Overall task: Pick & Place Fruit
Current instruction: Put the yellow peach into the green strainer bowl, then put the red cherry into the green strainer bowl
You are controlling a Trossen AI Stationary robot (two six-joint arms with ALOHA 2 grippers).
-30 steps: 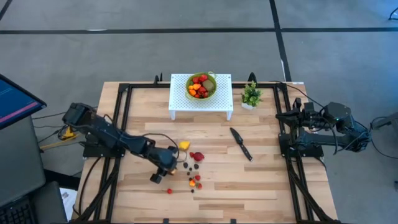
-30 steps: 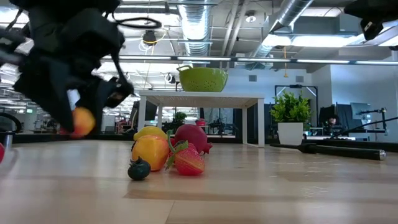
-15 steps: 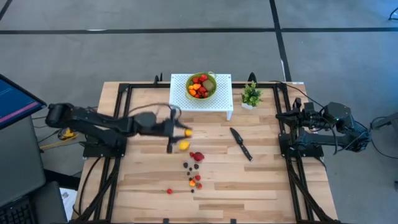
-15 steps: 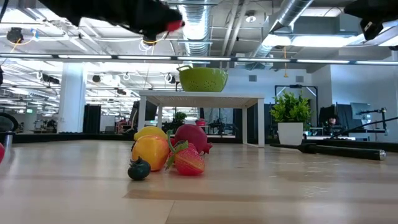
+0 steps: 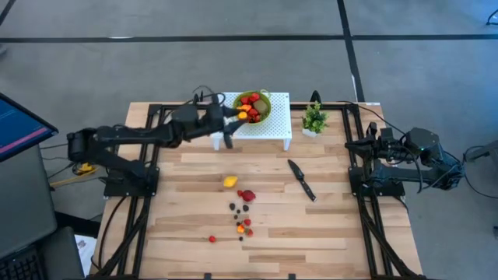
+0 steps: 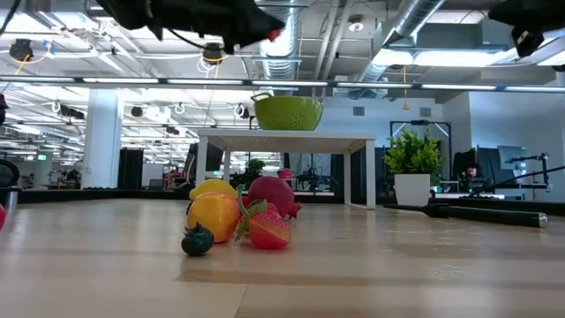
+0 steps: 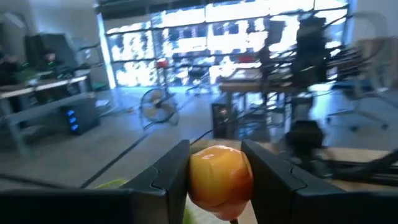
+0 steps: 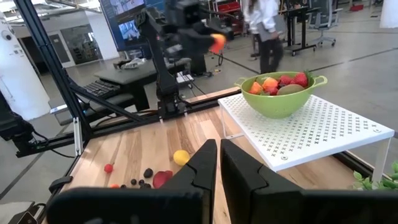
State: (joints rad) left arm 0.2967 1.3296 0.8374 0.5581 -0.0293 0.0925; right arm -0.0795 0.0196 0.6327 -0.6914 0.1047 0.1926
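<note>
Hovering by the green bowl [image 5: 253, 106], the left gripper [image 7: 214, 180] clamps an orange fruit [image 7: 219, 177]; released short, it could bounce off the rim. The right gripper [image 8: 217, 163] waits shut.

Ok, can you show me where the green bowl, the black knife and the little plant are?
green bowl [image 5: 265, 113]: high view, on its right rim.
black knife [image 5: 301, 180]: high view, middle of the knife.
little plant [image 5: 314, 118]: high view, on its green leaves.

No text or label can be read anywhere.
</note>
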